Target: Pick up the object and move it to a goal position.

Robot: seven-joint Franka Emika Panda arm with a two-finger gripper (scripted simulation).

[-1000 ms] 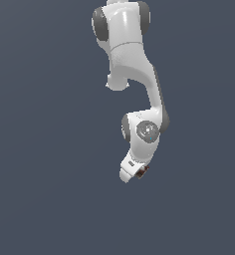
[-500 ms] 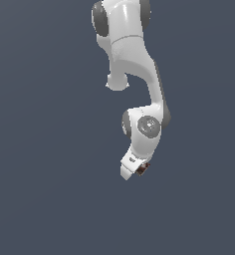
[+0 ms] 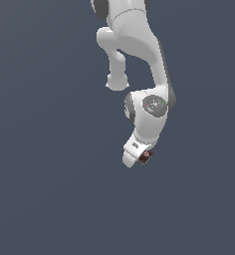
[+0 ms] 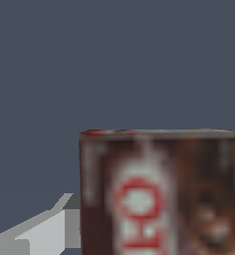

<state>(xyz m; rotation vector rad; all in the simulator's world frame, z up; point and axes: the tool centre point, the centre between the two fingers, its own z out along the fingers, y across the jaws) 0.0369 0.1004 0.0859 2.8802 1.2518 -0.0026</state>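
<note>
Your object, the small dark brown box (image 3: 146, 157) with red and whitish lettering, is sitting at the lower tip of the arm, tucked against the gripper (image 3: 143, 160). In the exterior view only a sliver of it is showing, dark with a spot of red, just at the exterior view's right of the white hand. In the wrist view the box (image 4: 162, 194) is filling much of the picture, very close to the camera, its face blurred, with a red ring-shaped mark on a pale band and darker brown beside it. One pale grey finger (image 4: 45, 226) is showing next to the box's edge and appears to be touching it; the other finger is hidden behind the box. You are looking at a gripper that seems to be clamped on the box, with the box between its jaws.

The white arm (image 3: 149, 112) is hanging down from the top of the exterior view, bent at its round joint, with the hand pointing down and slightly toward the exterior view's left. Around everything there is only a plain dark grey-blue background (image 3: 45, 174), so you cannot tell whether the box is resting on a surface or being carried clear of it.
</note>
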